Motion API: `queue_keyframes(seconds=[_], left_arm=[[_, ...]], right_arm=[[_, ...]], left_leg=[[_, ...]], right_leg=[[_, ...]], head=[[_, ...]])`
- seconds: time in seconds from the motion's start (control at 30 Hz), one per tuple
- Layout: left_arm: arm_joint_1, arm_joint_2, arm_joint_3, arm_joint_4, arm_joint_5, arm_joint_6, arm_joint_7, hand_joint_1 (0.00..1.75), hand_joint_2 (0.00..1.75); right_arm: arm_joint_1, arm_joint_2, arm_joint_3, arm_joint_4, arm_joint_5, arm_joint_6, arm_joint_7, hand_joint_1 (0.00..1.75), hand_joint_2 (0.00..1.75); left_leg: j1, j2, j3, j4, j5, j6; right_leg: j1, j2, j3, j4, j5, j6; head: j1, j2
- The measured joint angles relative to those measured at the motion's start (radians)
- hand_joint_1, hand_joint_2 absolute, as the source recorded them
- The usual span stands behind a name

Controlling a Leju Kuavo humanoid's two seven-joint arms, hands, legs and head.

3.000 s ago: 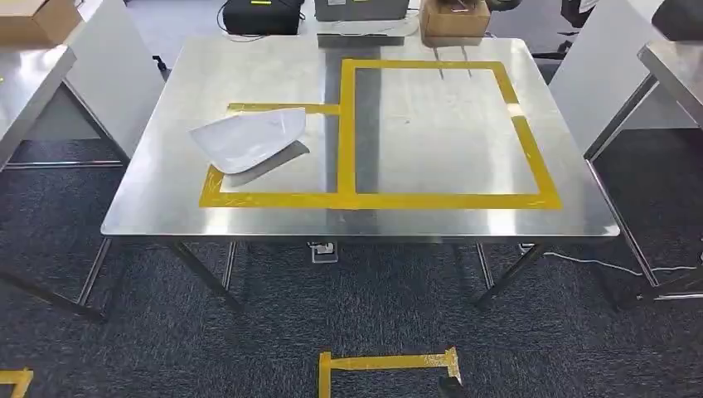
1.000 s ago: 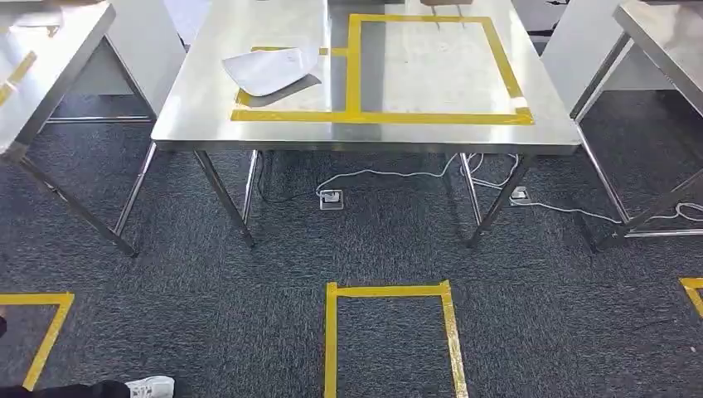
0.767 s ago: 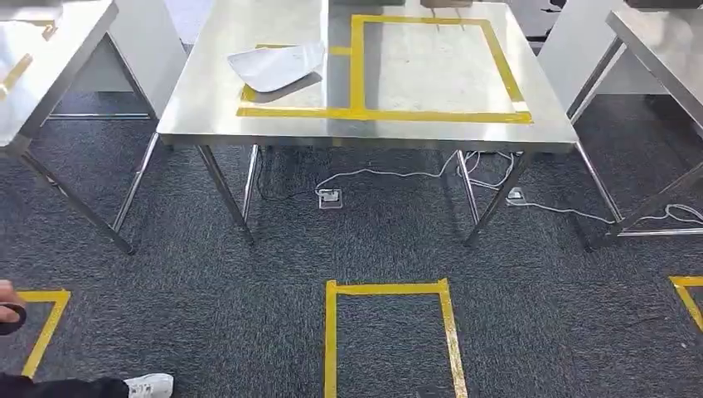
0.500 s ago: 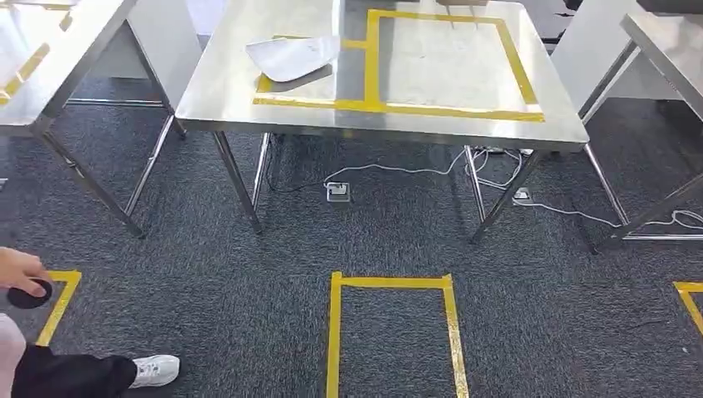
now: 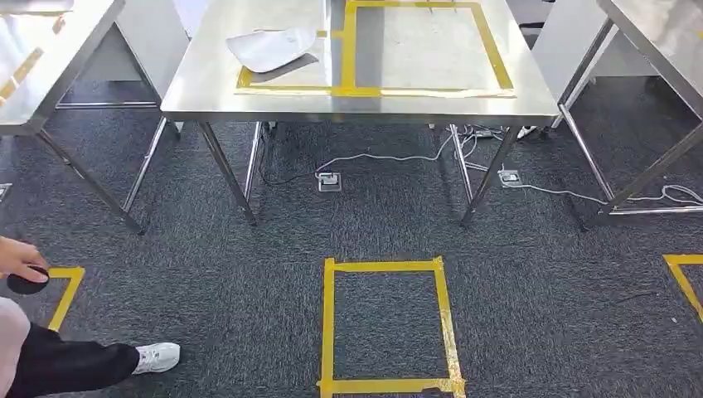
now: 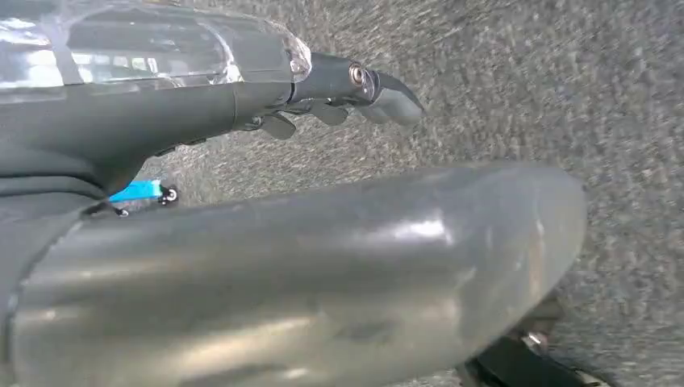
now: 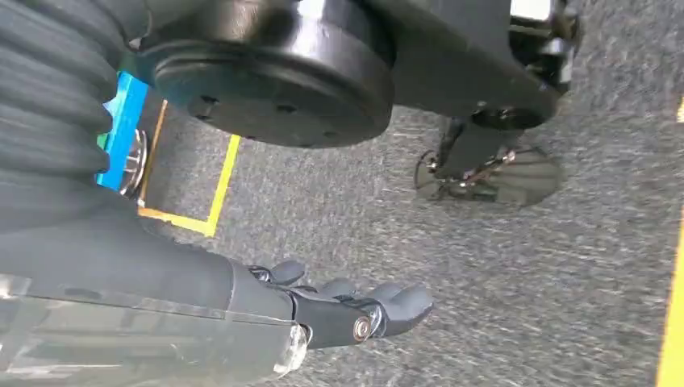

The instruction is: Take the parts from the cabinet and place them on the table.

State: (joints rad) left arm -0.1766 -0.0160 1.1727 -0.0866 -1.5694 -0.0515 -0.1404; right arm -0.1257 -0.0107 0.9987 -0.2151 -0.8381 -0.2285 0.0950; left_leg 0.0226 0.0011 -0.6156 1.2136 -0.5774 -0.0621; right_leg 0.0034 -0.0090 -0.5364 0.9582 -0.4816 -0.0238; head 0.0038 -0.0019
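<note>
Head view: one steel table (image 5: 207, 91) stands ahead on dark carpet, with parts of two more tables, one at the left edge (image 5: 50, 58) and one at the right edge (image 5: 663, 41). On the middle table, yellow tape marks two adjoining rectangles, a small one (image 5: 282, 85) on the left and a large one (image 5: 497, 58) on the right. One white part (image 5: 273, 48) lies on the table within the small rectangle. Its long axis runs roughly left to right, and its narrower end points right; the right side looks raised, casting a shadow beneath.

One complete yellow tape rectangle (image 5: 327, 323) is on the floor in the foreground, and two partial ones sit at the left edge (image 5: 65, 290) and the right edge (image 5: 684, 278). Two floor sockets (image 5: 328, 180) (image 5: 509, 177) with white cables lie under the table.

One person is at lower left: a hand (image 5: 21, 255) holding a dark round object (image 5: 29, 284), and a dark trouser leg with a white shoe (image 5: 157, 357).

Left wrist view: the left hand (image 6: 355, 93) hangs over carpet, fingers loosely extended, holding nothing. Right wrist view: the right hand (image 7: 355, 310) hangs likewise, fingers loosely extended and empty.
</note>
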Motion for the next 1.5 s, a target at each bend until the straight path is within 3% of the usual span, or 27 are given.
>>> queue_keyframes(seconds=[0.03, 0.07, 0.1, 0.13, 0.17, 0.2, 0.3, 0.33, 0.6, 1.07, 1.1, 1.17, 1.23, 1.27, 1.3, 1.37, 1.4, 1.43, 1.5], left_arm=[[0.000, -0.001, 0.000, 0.000, 0.000, 0.000, 0.000, 0.00, 0.00], [0.000, -0.003, 0.000, 0.000, 0.000, 0.000, 0.000, 0.00, 0.00], [-0.003, -0.008, 0.000, 0.000, 0.000, 0.000, 0.001, 0.00, 0.00], [-0.005, -0.009, 0.000, 0.000, 0.000, 0.000, 0.001, 0.00, 0.00], [-0.001, -0.012, 0.000, 0.000, 0.000, 0.000, 0.002, 0.00, 0.00], [0.003, -0.013, 0.000, 0.000, 0.000, -0.001, 0.002, 0.00, 0.00], [0.005, -0.014, 0.000, 0.000, 0.000, -0.005, 0.001, 0.00, 0.00], [0.005, -0.015, 0.000, 0.000, 0.000, -0.005, 0.001, 0.00, 0.00], [0.005, -0.019, 0.000, 0.000, 0.000, -0.006, -0.006, 0.00, 0.00], [0.005, -0.019, 0.000, 0.000, 0.000, -0.006, -0.012, 0.00, 0.00], [0.005, -0.019, 0.000, 0.000, 0.000, -0.006, -0.011, 0.00, 0.00], [0.004, -0.018, 0.000, 0.000, 0.000, -0.006, -0.005, 0.00, 0.00], [0.003, -0.022, 0.000, 0.000, 0.000, -0.006, -0.003, 0.00, 0.00], [0.002, -0.023, 0.000, 0.000, 0.000, -0.006, -0.003, 0.00, 0.00], [0.002, -0.024, 0.000, 0.000, 0.000, -0.006, -0.003, 0.00, 0.00], [0.004, -0.026, 0.000, 0.000, 0.000, -0.006, -0.003, 0.00, 0.00], [0.004, -0.026, 0.000, 0.000, 0.000, -0.006, -0.003, 0.00, 0.00], [0.004, -0.026, 0.000, 0.000, 0.000, -0.006, -0.002, 0.00, 0.00], [0.004, -0.029, 0.000, 0.000, 0.000, -0.006, 0.000, 0.00, 0.00]], right_arm=[[0.001, 0.000, 0.000, 0.001, -0.001, -0.002, 0.000, 0.00, 1.75], [0.000, -0.001, 0.000, 0.001, -0.003, -0.003, 0.000, 0.00, 1.75], [0.001, -0.003, 0.000, 0.002, -0.003, -0.005, -0.002, 0.00, 1.75], [-0.001, -0.003, 0.000, 0.002, -0.006, -0.006, -0.003, 0.00, 1.75], [0.000, -0.004, 0.000, 0.002, -0.010, -0.009, -0.005, 0.00, 1.75], [0.001, -0.005, -0.001, 0.002, -0.011, -0.012, -0.010, 0.00, 1.75], [0.002, -0.007, 0.000, 0.002, 0.003, -0.053, -0.019, 0.00, 1.75], [0.001, -0.007, 0.000, 0.002, 0.013, -0.075, -0.023, 0.00, 0.00], [0.001, -0.010, 0.000, 0.002, -0.009, -0.054, -0.042, 0.00, 0.00], [0.002, -0.011, -0.001, 0.002, -0.026, -0.026, -0.081, 0.00, 0.00], [0.002, -0.010, -0.001, 0.002, -0.028, -0.026, -0.082, 0.00, 0.00], [0.001, -0.009, -0.001, 0.002, -0.030, -0.026, -0.083, 0.00, 0.00], [0.001, -0.011, -0.001, 0.002, -0.030, -0.028, -0.082, 0.00, 0.00], [0.001, -0.011, -0.001, 0.002, -0.030, -0.029, -0.082, 0.00, 0.00], [0.002, -0.011, -0.001, 0.002, -0.030, -0.029, -0.082, 0.00, 0.00], [0.006, -0.012, -0.001, 0.003, -0.031, -0.029, -0.082, 0.00, 0.00], [0.009, -0.012, -0.001, 0.003, -0.031, -0.029, -0.082, 0.00, 0.00], [0.011, -0.012, -0.001, 0.003, -0.031, -0.029, -0.082, 0.00, 0.00], [0.010, -0.014, -0.001, 0.003, -0.031, -0.029, -0.082, 0.00, 0.00]], left_leg=[[0.006, 0.001, 0.066, -0.092, 0.029, -0.011], [0.017, 0.000, 0.127, -0.173, 0.038, -0.021], [0.014, -0.004, 0.142, -0.213, 0.007, -0.029], [0.014, -0.001, 0.143, -0.221, -0.001, 0.024], [0.011, -0.002, 0.141, -0.221, 0.002, 0.035], [0.010, -0.001, 0.143, -0.218, 0.000, 0.022], [0.002, -0.001, 0.143, -0.218, 0.003, 0.031], [0.000, -0.001, 0.143, -0.217, 0.004, 0.032], [-0.007, 0.001, 0.144, -0.217, 0.000, 0.039], [-0.007, 0.002, 0.144, -0.217, -0.001, 0.040], [-0.012, 0.001, 0.142, -0.207, -0.004, 0.046], [-0.015, 0.002, 0.144, -0.210, 0.001, 0.057], [-0.002, 0.008, 0.157, -0.243, 0.022, 0.073], [-0.003, 0.011, 0.161, -0.253, 0.026, 0.076], [-0.003, 0.014, 0.162, -0.253, 0.027, 0.077], [-0.004, 0.020, 0.163, -0.253, 0.025, 0.079], [-0.005, 0.022, 0.165, -0.253, 0.023, 0.079], [-0.004, 0.025, 0.170, -0.253, 0.019, 0.076], [-0.002, 0.034, 0.185, -0.252, 0.009, 0.067]], right_leg=[[-0.003, 0.000, -0.007, 0.008, 0.001, 0.003], [-0.001, -0.001, -0.011, 0.022, -0.001, 0.007], [0.006, 0.000, -0.023, 0.039, -0.006, 0.015], [0.006, 0.001, -0.029, 0.051, -0.009, 0.017], [0.007, -0.001, -0.028, 0.052, -0.007, 0.017], [0.006, 0.000, -0.027, 0.050, -0.005, 0.015], [-0.001, 0.000, -0.025, 0.047, 0.001, 0.025], [-0.003, 0.001, -0.025, 0.047, 0.002, 0.026], [-0.010, 0.001, -0.025, 0.047, 0.000, 0.032], [-0.010, 0.001, -0.025, 0.047, -0.002, 0.034], [-0.015, 0.000, -0.024, 0.040, 0.004, 0.044], [-0.017, 0.001, -0.024, 0.038, 0.008, 0.053], [-0.016, 0.005, -0.023, 0.039, 0.000, 0.060], [-0.013, 0.007, -0.035, 0.065, -0.019, 0.063], [-0.013, 0.008, -0.065, 0.129, -0.053, 0.065], [-0.015, 0.008, -0.140, 0.294, -0.117, 0.071], [-0.016, 0.008, -0.161, 0.338, -0.121, 0.073], [-0.017, 0.007, -0.157, 0.330, -0.098, 0.074], [-0.022, -0.003, -0.102, 0.205, -0.008, 0.072]], head=[[-0.003, 0.000], [-0.010, 0.000], [-0.019, 0.000], [-0.020, 0.000], [-0.010, 0.000], [-0.003, 0.000], [-0.001, 0.000], [-0.002, 0.000], [-0.002, 0.000], [-0.002, 0.000], [-0.002, 0.000], [-0.010, 0.000], [-0.010, 0.000], [-0.004, 0.000], [0.005, 0.000], [0.013, 0.000], [0.015, 0.000], [0.020, 0.000], [0.030, 0.000]])
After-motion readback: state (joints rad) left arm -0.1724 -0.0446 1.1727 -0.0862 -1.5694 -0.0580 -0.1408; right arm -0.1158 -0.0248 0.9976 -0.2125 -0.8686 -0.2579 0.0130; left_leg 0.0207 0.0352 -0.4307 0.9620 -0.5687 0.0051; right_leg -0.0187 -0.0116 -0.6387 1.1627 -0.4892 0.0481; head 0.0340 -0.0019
